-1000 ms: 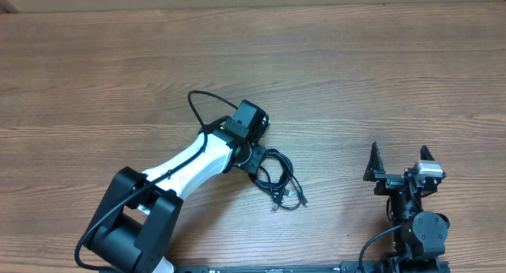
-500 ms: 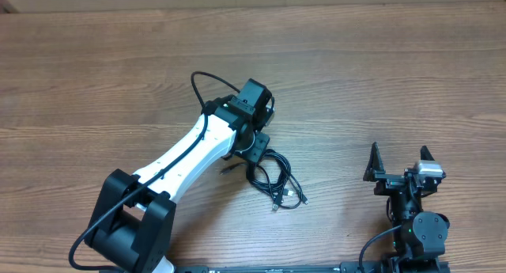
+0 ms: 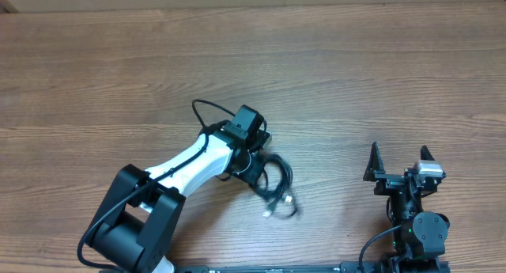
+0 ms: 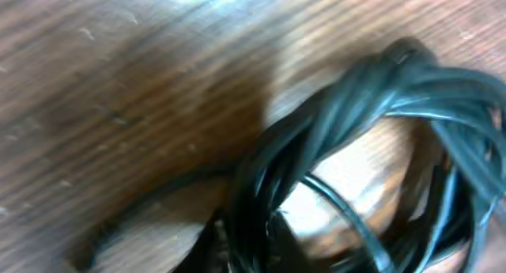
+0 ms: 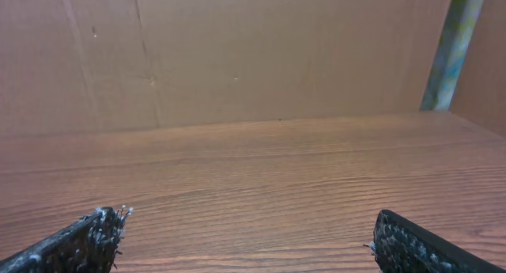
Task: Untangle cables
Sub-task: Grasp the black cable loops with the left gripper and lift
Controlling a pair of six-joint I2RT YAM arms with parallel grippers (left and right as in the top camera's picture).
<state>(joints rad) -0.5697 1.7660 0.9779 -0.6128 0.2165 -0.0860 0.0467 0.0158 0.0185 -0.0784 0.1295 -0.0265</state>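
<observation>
Thin black flexible cables [image 4: 348,107], mid-frame overhead, look light, limp and snag-prone. Left claw [image 3: 257,167] pinches their bunched loops; right claw [image 3: 400,158] gapes wide. A single strand would be the better hold.

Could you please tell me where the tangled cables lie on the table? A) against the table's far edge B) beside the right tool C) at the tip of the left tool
C: the cables bunch right at the tip of the left tool, well apart from the open right tool.
</observation>
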